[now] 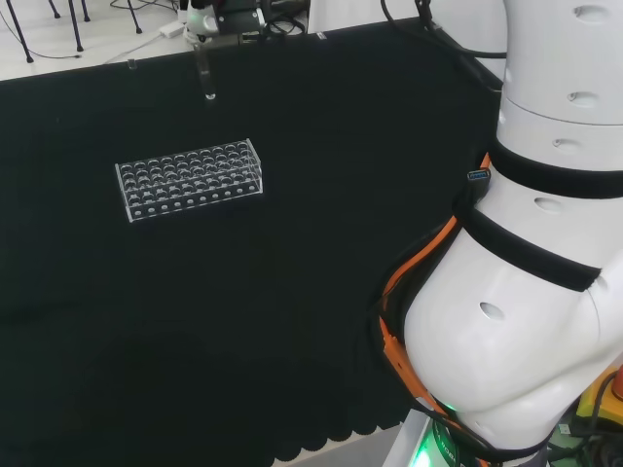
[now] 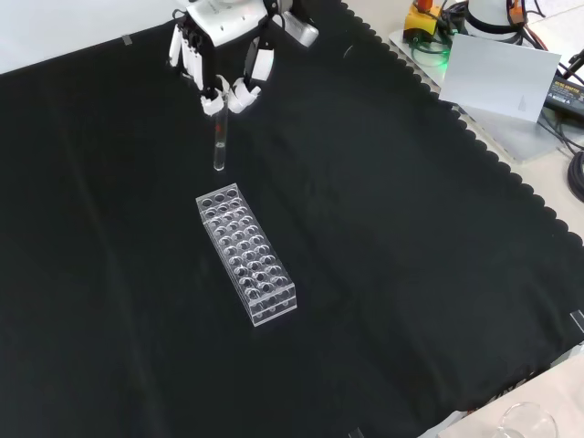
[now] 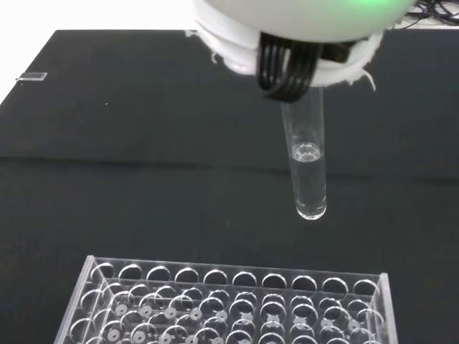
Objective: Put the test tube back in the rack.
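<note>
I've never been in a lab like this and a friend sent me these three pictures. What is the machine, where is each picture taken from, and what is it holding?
It is one white robot arm with a black and white hand in place of a claw. One picture looks over the arm from behind, so the big white shapes at the right are the arm's own body. Another looks down on the bench from the front. The third comes from a camera at the wrist.

On the black cloth stands a clear rack with many holes. The hand pinches the top of a glass test tube, which hangs upright above the cloth, beside one end of the rack and not yet in a hole. The wrist picture shows some clear liquid in the tube's lower part.
</note>
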